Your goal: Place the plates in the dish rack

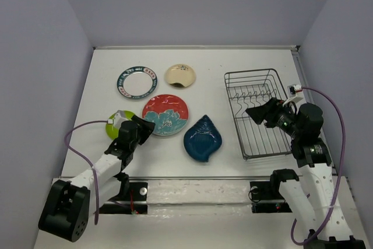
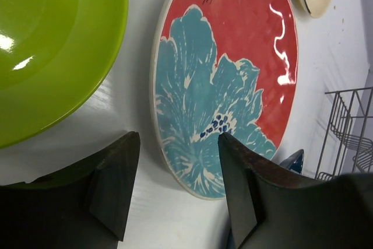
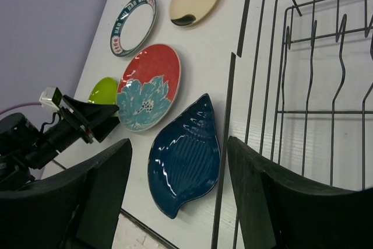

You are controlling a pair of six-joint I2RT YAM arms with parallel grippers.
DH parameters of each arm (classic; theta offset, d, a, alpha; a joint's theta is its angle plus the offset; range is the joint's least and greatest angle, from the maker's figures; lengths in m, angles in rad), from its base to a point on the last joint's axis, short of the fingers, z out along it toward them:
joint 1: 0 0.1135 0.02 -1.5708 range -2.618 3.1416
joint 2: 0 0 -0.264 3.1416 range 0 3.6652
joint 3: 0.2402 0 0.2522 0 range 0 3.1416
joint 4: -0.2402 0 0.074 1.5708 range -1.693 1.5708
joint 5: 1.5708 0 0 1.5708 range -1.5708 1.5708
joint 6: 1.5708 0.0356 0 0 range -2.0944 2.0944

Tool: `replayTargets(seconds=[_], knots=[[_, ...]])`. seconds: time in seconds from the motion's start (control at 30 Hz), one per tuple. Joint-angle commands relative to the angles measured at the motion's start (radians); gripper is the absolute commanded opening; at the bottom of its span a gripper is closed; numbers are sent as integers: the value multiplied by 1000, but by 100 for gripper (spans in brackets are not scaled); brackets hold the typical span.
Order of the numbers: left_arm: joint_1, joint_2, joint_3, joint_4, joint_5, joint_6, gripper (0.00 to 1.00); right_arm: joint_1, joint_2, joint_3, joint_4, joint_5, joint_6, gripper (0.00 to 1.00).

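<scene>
Five plates lie on the white table. The red-and-teal plate (image 1: 165, 114) (image 2: 233, 56) is in the middle. My left gripper (image 1: 143, 127) (image 2: 179, 138) stands open astride its near-left rim, one finger over the plate, the other over the table. The lime green plate (image 1: 113, 122) (image 2: 52, 45) lies just left of that gripper. The dark blue leaf-shaped plate (image 1: 202, 138) (image 3: 183, 161) sits right of the red one. The white green-rimmed plate (image 1: 136, 82) and the gold plate (image 1: 180, 75) are further back. The dish rack (image 1: 262, 138) (image 3: 226, 132) stands at the right, with nothing in it. My right gripper (image 1: 259, 114) (image 3: 178, 144) hovers open over the rack's left side, holding nothing.
Grey walls close the table at the back and on both sides. A purple cable loops beside each arm. The rack's upright tines (image 1: 250, 94) run along its far half.
</scene>
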Motion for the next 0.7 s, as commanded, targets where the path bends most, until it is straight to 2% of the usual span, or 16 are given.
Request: replayTargets(seconds=[0.0, 0.07, 0.23, 0.37, 0.47, 0.5, 0.53, 0.6, 0.63, 0.67], knots=[[-22, 48, -7, 148, -82, -31, 64, -7, 5, -6, 81, -35, 16, 72], [-28, 80, -7, 168, -99, -38, 63, -7, 8, -12, 92, -36, 20, 72], [-48, 160, -18, 266, -138, -58, 52, -7, 28, -17, 118, -52, 31, 71], [-71, 209, -3, 308, -201, -51, 51, -7, 40, -12, 142, -72, 45, 71], [-80, 231, 6, 323, -220, -47, 44, -7, 45, -15, 155, -80, 51, 71], [-83, 231, 6, 323, -220, -49, 41, -7, 45, -15, 155, -82, 51, 71], [-88, 229, 0, 326, -230, -52, 32, -7, 48, -15, 156, -82, 55, 71], [-97, 223, -6, 338, -247, -47, 22, -7, 50, -17, 162, -83, 57, 71], [-100, 219, -12, 342, -252, -46, 10, -7, 53, -15, 165, -85, 63, 71], [-102, 216, -14, 346, -250, -46, 6, -7, 53, -14, 168, -86, 65, 71]])
